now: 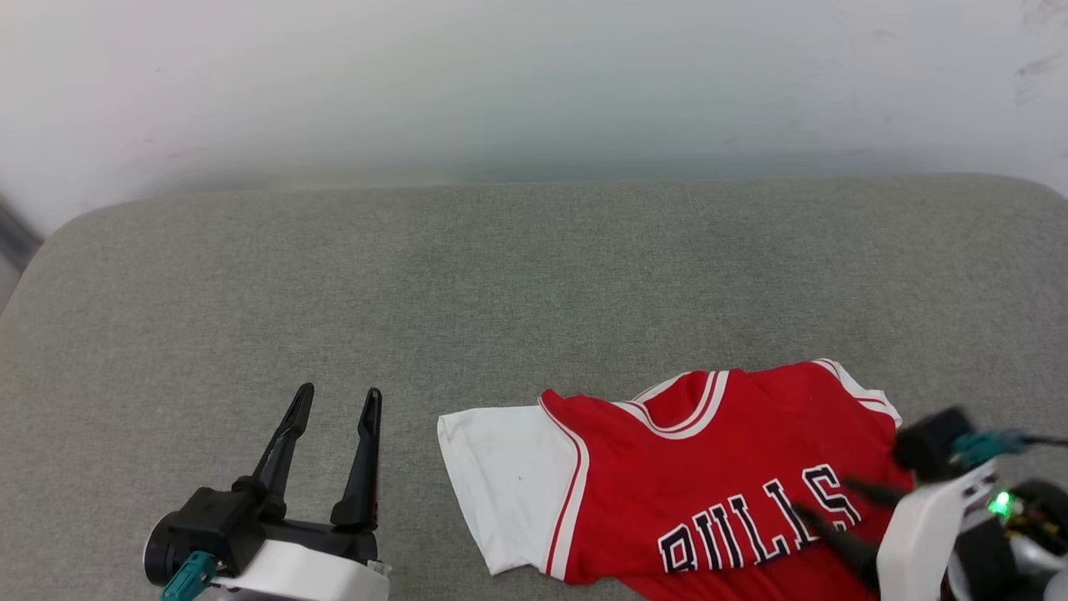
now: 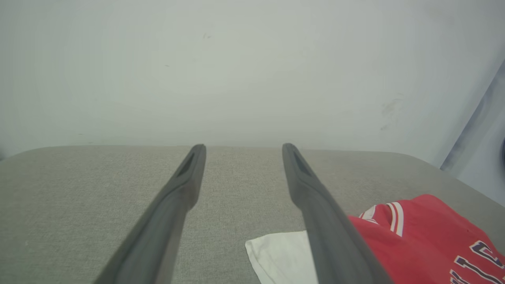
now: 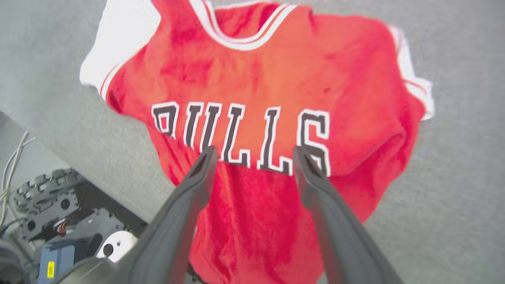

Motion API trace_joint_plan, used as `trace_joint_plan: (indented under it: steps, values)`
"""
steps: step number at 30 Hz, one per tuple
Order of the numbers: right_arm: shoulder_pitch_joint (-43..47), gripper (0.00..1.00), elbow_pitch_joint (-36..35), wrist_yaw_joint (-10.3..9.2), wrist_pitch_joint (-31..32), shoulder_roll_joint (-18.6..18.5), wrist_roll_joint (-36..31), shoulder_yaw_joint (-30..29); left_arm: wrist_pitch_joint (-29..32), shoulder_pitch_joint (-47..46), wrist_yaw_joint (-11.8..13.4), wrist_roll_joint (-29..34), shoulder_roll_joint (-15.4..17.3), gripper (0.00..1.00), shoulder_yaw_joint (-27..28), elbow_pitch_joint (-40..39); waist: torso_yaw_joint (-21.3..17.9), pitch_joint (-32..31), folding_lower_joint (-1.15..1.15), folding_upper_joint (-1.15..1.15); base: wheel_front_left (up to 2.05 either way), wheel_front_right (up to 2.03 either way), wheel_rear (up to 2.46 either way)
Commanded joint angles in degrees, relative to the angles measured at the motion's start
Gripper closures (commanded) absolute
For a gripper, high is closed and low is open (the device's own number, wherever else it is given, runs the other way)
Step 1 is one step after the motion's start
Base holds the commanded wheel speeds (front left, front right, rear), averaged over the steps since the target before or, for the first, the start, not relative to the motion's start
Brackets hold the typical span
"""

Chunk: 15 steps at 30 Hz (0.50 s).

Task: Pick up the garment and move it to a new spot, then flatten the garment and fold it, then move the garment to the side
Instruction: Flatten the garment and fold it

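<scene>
Right pincer (image 1: 822,497) spread wide over BULLS lettering (image 1: 751,526), gripping nothing. Garment (image 1: 717,467) at 4 o'clock on bench (image 1: 501,275), hem draped off near edge; probably awaiting flattening. Left pincer (image 1: 340,392) open, parked clear, 7 o'clock.

The grey table (image 1: 334,275) had a cloth top and round corners. A red shirt (image 1: 717,467) with white sleeves lay on it at the right, its bottom part hanging over the near edge

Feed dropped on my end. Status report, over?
Left claw open over grey cushion. Right claw open above garment, nothing gripped. Garment face up, hem end apparently draped over near edge. No obstacle seen.
</scene>
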Motion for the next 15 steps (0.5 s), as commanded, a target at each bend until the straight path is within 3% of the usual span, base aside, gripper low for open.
trace_joint_plan:
  steps: [1, 9, 15]
  values:
    - [-1.6, 0.00, -0.5, -0.02, -3.5, 1.9, 0.1, -2.3, -0.2, 0.1, -0.1, -0.1, -0.1, 0.00, 0.2, -0.4, -0.2, 0.2, 0.00, 0.00, 0.00, 0.00, 0.00]
    - [-4.5, 0.00, 3.0, -0.04, -31.9, 10.2, -9.4, -11.0, -0.2, -1.1, -0.1, -2.9, 0.5, 0.00, -1.8, 0.2, -0.8, 1.7, 0.00, 0.00, 0.00, 0.00, 0.00]
    - [-3.8, 0.00, 7.6, -0.02, -48.6, 17.9, -17.8, -17.3, 2.0, -2.8, -0.1, -5.4, 4.1, 0.00, -6.6, 3.5, -2.0, 4.2, 0.00, 0.00, 0.00, 0.00, 0.00]
